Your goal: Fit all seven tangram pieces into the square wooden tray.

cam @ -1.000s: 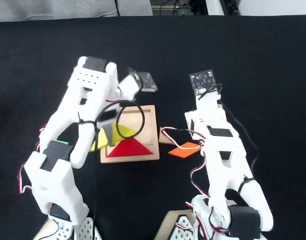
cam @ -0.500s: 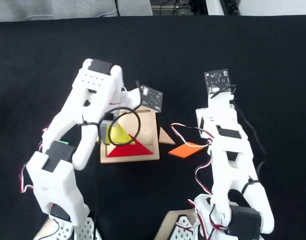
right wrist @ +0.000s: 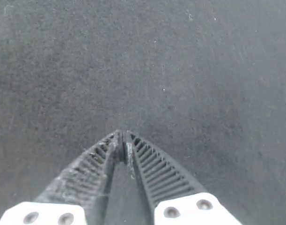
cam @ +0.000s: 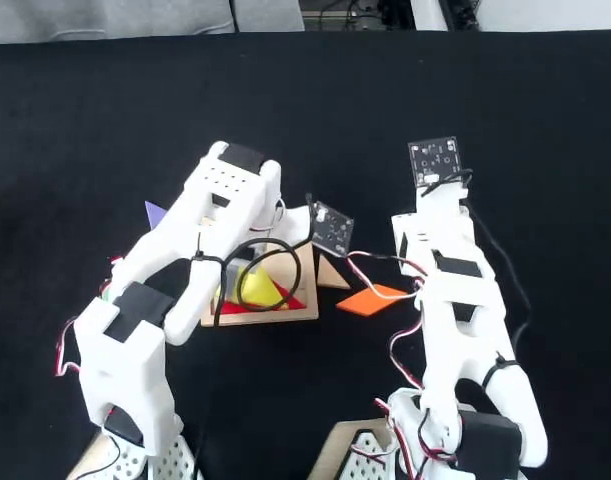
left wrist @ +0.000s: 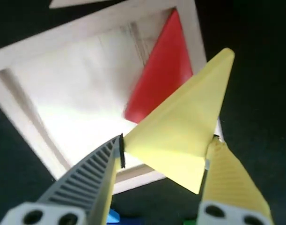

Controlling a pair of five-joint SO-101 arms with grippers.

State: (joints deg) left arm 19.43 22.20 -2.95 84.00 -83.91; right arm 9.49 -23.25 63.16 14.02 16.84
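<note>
Fingers of the left claw [left wrist: 165, 146] are clamped on the yellow triangle [left wrist: 180, 124], one grey ribbed finger and one yellow finger pressing on opposite edges. The triangle is flat, pale yellow and smooth, held tilted with its long point stretching out past the tray's rim. It hangs over the square wooden tray [left wrist: 72, 89], above the corner where the red triangle [left wrist: 166, 70] lies flat on the tray's pale floor, against one wall. In the high view the yellow triangle [cam: 260, 288] sits over the tray [cam: 275, 316] under the left arm's wrist. A wood-coloured triangle [cam: 330, 272] lies just beside the tray on the side toward the right arm, and an orange parallelogram [cam: 370, 299] lies a little beyond it. A purple piece [cam: 155, 213] lies well apart on the tray's other side. The right claw [right wrist: 122, 140] has its fingers pressed together, holding nothing, above the bare black counter [right wrist: 203, 70].
</note>
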